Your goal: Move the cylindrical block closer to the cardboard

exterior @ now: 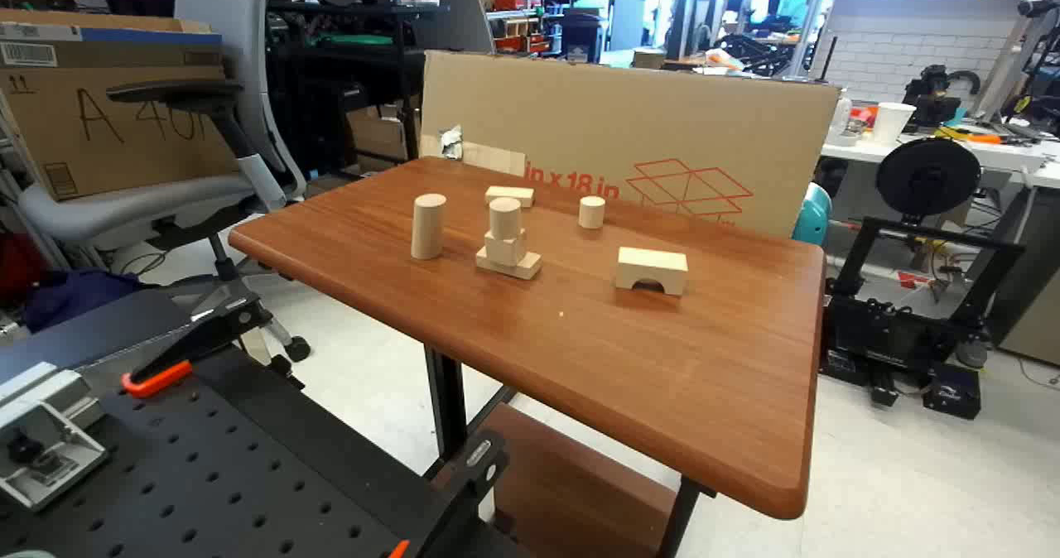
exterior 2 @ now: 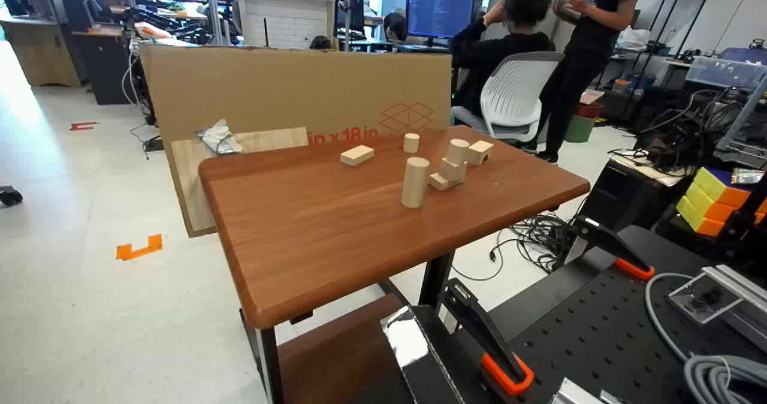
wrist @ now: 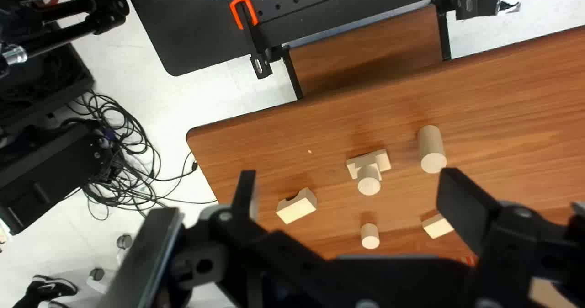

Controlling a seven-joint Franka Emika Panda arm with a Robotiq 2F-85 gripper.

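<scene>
The cylindrical block, a tall upright light-wood cylinder (exterior: 427, 228), stands on the brown table left of the stacked blocks in an exterior view. It also shows in an exterior view (exterior 2: 414, 183) and in the wrist view (wrist: 431, 148). The cardboard, a large brown sheet with red print (exterior: 580, 119), stands upright behind the table's far edge; it shows in an exterior view too (exterior 2: 287, 92). My gripper (wrist: 349, 175) is open and empty, high above the table. The tall cylinder lies just beyond its right fingertip in the wrist view. Neither exterior view shows the gripper.
A stack with a cylinder on top (exterior: 505, 243) stands beside the tall cylinder. A shorter cylinder (exterior: 591, 212) and a flat block (exterior: 509, 196) sit nearer the cardboard. An arched bridge block (exterior: 652, 271) sits toward one end. A black perforated bench (exterior: 207, 467) faces the table.
</scene>
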